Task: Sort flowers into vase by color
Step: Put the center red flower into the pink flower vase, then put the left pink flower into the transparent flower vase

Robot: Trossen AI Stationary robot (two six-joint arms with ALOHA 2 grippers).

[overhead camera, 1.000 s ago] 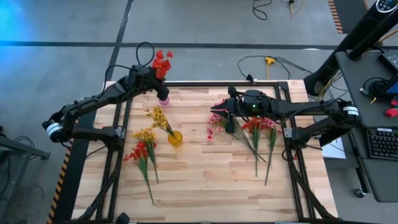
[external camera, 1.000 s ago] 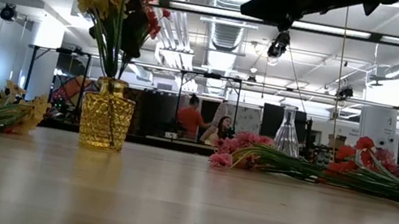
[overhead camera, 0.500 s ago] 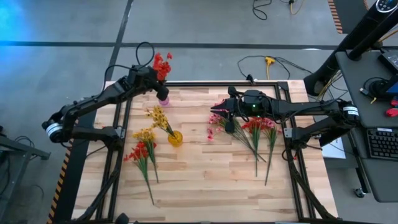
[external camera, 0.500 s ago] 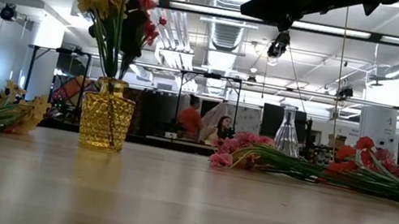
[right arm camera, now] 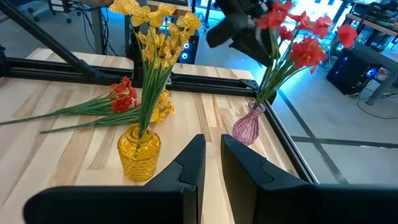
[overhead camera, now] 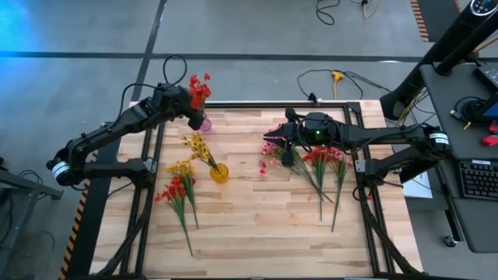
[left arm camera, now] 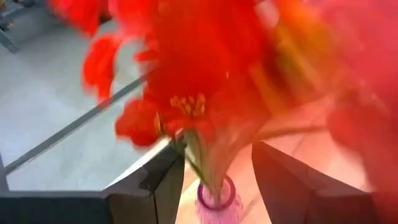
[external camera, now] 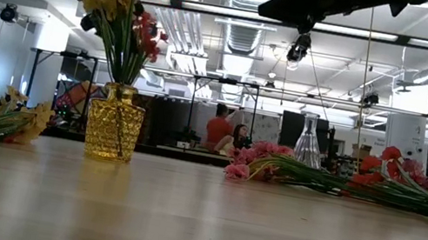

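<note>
**Red sprig going into the purple vase**

High view: your left gripper (overhead camera: 189,99) is at the table's far left corner, above the small purple vase (overhead camera: 205,124), with the red sprig (overhead camera: 199,87) at its fingers. Your right gripper (overhead camera: 282,148) waits over the pink flowers (overhead camera: 271,152). Loose red flowers (overhead camera: 327,159) lie just beside those. A yellow vase (overhead camera: 219,173) already holds yellow flowers, and a mixed red and yellow bunch (overhead camera: 177,190) lies near the table's left edge.

Low view: the yellow vase (external camera: 114,123) stands upright on the wooden table (external camera: 196,223). Behind it is an open workshop with ceiling ducts and two people far off.

Left wrist view: the fingers (left arm camera: 168,180) are spread either side of the stem, which runs down into the purple vase's mouth (left arm camera: 214,202). I'd judge the stem seated, so back away level to the left and don't snag the blossoms or tip the vase.

Right wrist view: the right fingers (right arm camera: 193,163) are nearly pressed together, holding nothing.
</note>
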